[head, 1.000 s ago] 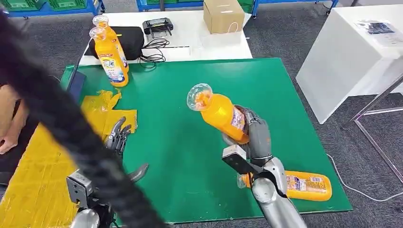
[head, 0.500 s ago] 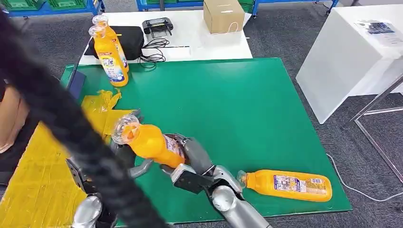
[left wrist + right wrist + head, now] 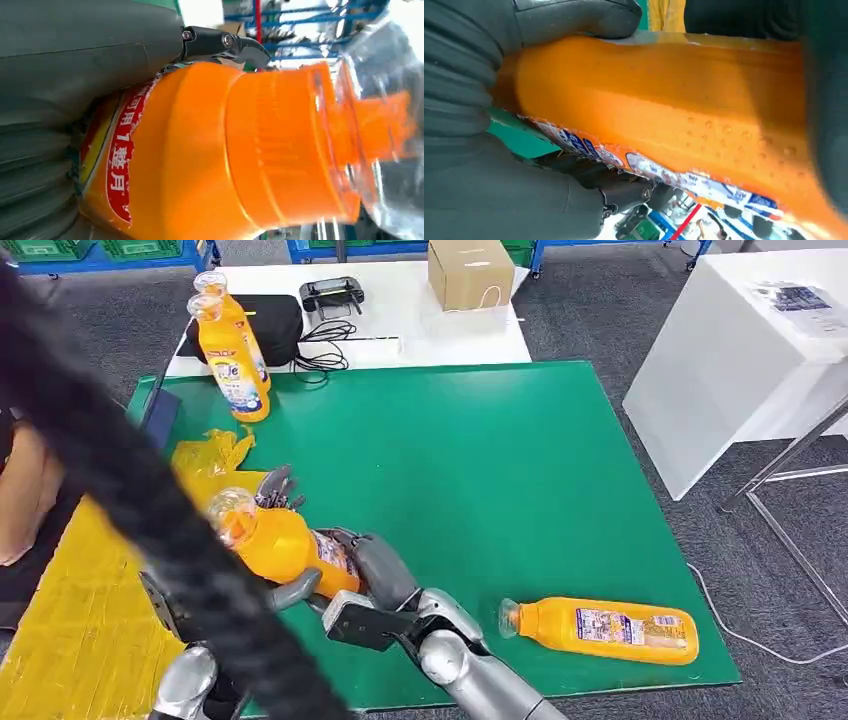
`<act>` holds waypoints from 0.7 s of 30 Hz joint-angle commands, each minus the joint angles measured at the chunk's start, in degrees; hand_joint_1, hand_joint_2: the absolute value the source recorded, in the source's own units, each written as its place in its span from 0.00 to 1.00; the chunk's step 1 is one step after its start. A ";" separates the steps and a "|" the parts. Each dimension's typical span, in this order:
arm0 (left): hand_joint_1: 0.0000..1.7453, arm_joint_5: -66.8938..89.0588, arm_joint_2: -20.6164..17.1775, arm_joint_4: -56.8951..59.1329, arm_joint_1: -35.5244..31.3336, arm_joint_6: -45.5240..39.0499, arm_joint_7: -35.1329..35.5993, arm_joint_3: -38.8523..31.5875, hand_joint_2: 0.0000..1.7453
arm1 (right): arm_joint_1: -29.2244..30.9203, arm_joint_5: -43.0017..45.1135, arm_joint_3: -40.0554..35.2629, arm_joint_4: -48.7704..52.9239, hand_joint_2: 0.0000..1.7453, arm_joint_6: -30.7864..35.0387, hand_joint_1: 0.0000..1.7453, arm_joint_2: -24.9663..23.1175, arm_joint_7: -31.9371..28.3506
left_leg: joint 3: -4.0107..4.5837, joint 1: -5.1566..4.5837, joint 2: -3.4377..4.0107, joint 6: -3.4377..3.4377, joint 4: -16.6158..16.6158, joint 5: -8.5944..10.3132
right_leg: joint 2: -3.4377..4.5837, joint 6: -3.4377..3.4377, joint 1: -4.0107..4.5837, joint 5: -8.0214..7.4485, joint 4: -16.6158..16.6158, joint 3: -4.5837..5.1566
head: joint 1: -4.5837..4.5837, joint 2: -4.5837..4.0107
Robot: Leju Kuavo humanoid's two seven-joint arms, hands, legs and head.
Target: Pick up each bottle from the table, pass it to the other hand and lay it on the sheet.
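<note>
while the right hand (image 3: 372, 565) grips the lower body of an orange bottle (image 3: 285, 545) tilted above the near left of the green table (image 3: 480, 460), the left hand (image 3: 272, 540) lies against it, thumb under, fingers raised behind; whether it grips cannot be told. four bottles counted: one held, one lying (image 3: 600, 628) near right, two upright (image 3: 230, 365) far left. yellow sheet (image 3: 70, 620) left. the left wrist view shows the clear cap (image 3: 385, 125) close up.

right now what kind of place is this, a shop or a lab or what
Probably a robot test lab or workshop, not a shop: a green work table on grey carpet, blue racks with green crates behind, and a controller with loose cables on a white table.
</note>
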State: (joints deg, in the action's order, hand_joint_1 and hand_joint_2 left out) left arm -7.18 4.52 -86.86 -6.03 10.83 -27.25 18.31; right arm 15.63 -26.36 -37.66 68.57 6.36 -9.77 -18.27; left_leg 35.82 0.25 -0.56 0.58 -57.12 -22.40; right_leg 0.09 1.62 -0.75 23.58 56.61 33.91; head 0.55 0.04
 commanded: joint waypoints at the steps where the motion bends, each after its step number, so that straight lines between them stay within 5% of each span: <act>1: 1.00 1.51 0.70 2.31 -2.11 -3.34 -2.08 1.01 1.00 | 2.92 0.23 -4.50 -3.44 1.00 0.45 0.95 1.28 0.30 | -0.11 0.03 -0.02 -0.01 0.00 -0.08 | -0.05 -0.03 0.04 0.07 -0.05 -0.16 | 0.00 0.00; 18: 1.00 1.71 0.39 0.32 -2.02 -4.64 -3.37 0.00 1.00 | 1.27 1.55 -2.15 -4.43 1.00 1.19 0.94 2.13 -0.10 | -0.16 0.08 -0.04 -0.01 -0.02 -0.11 | -0.10 -0.04 0.09 0.10 -0.08 -0.22 | 0.00 0.00; 19: 1.00 1.66 0.27 -0.17 -1.79 -4.91 -3.49 -0.24 1.00 | -0.02 3.39 -0.59 -3.66 1.00 1.31 0.81 2.06 -0.90 | -0.15 0.06 -0.04 -0.01 0.00 -0.10 | -0.09 -0.04 0.08 0.09 -0.08 -0.19 | 0.00 0.00; 21: 1.00 2.34 -0.39 -1.42 -0.78 -5.49 -3.42 -0.39 1.00 | -3.24 6.33 2.91 -1.68 1.00 2.18 0.00 2.94 -2.73 | -0.11 0.06 -0.07 -0.01 0.00 -0.08 | -0.12 -0.03 0.07 0.08 -0.08 -0.17 | 0.00 0.00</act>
State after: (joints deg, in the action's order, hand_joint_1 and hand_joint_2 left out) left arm -5.64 4.59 -87.06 -6.01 6.62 -30.66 18.47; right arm 16.26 -24.96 -38.47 67.10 7.67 -9.44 -18.21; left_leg 35.84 0.25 -0.55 0.58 -57.12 -22.40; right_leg 0.10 1.62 -0.75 23.58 56.61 33.96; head 0.55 0.04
